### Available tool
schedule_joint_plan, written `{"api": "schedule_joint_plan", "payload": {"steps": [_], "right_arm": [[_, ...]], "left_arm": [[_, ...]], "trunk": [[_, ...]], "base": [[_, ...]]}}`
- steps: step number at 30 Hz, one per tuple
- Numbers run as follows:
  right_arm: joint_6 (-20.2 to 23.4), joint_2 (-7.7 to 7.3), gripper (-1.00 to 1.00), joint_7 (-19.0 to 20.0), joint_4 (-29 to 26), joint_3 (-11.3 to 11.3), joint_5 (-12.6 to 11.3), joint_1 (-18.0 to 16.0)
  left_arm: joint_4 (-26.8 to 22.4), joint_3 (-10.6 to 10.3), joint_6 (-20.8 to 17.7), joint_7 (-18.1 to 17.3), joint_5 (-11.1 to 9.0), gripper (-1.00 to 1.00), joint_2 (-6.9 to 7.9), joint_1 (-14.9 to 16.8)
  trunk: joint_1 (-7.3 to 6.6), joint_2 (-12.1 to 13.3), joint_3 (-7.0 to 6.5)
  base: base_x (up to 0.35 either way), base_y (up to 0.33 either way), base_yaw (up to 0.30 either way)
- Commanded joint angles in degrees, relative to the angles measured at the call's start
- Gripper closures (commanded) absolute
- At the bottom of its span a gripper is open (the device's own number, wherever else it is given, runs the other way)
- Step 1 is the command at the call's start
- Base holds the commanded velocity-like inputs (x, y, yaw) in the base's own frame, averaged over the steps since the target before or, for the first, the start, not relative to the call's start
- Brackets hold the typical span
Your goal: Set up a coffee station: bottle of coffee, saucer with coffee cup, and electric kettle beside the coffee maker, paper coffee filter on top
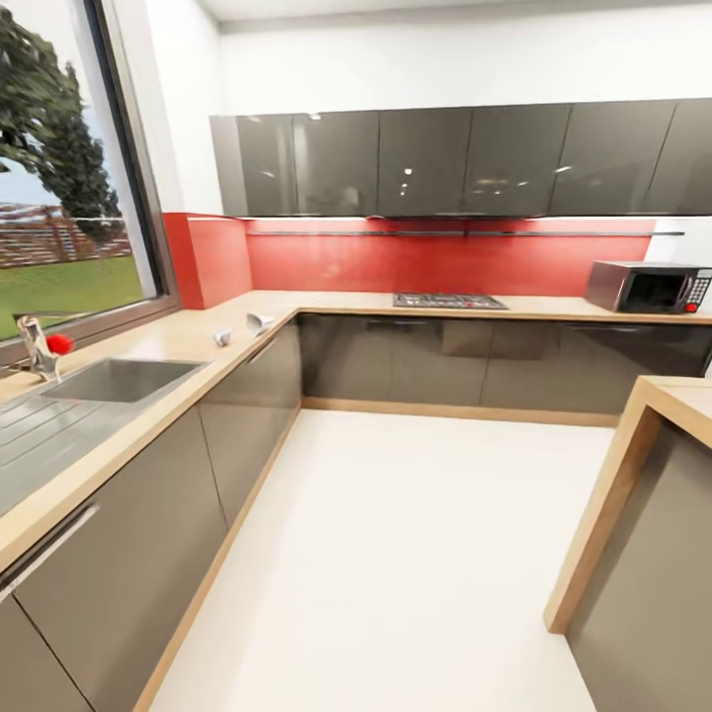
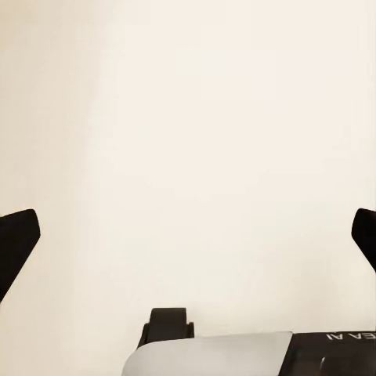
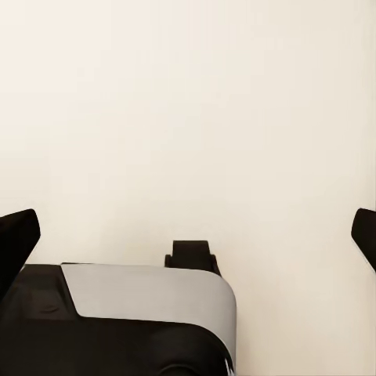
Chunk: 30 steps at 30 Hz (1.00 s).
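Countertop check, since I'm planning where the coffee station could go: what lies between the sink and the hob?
In the head view, between the sink and hob, the kitchen countertop carries two small pale objects, too small to identify.

The counter [image 1: 178,341] runs along the left wall under the window [image 1: 59,198], turns the corner, and continues along the back wall. A sink [image 1: 124,379] sits in the left run, with a tap [image 1: 35,348] at its window side. Beyond the sink, near the corner, two small items [image 1: 242,329] lie on the counter. A hob [image 1: 450,301] is set in the back run; a microwave [image 1: 648,287] stands at its right end. Wall cabinets [image 1: 455,160] hang above the back run. A second counter [image 1: 672,396] stands at right. The floor [image 1: 396,554] lies between.
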<state>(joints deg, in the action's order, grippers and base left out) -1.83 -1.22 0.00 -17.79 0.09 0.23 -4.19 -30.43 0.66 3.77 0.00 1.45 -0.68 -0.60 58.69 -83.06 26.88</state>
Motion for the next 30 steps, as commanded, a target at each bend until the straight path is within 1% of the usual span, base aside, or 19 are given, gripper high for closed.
{"api": "schedule_joint_plan", "payload": {"steps": [1, 30], "right_arm": [[-0.2, -0.01, -1.0, 0.0, 0.0, 0.0, 0.0, 0.0], [-0.2, -0.06, -1.0, 0.0, 0.0, 0.1, 0.0, 0.0]], "left_arm": [[-0.1, 0.1, 0.1, 0.0, 0.1, -1.0, -0.02, 0.0], [-0.1, 0.1, 0.1, 0.0, 0.1, -1.0, -0.02, 0.0]], "trunk": [[0.03, 0.0, 0.05], [0.03, 0.0, 0.05]], "base": [[0.323, -0.009, 0.0], [0.326, -0.001, 0.0]]}}
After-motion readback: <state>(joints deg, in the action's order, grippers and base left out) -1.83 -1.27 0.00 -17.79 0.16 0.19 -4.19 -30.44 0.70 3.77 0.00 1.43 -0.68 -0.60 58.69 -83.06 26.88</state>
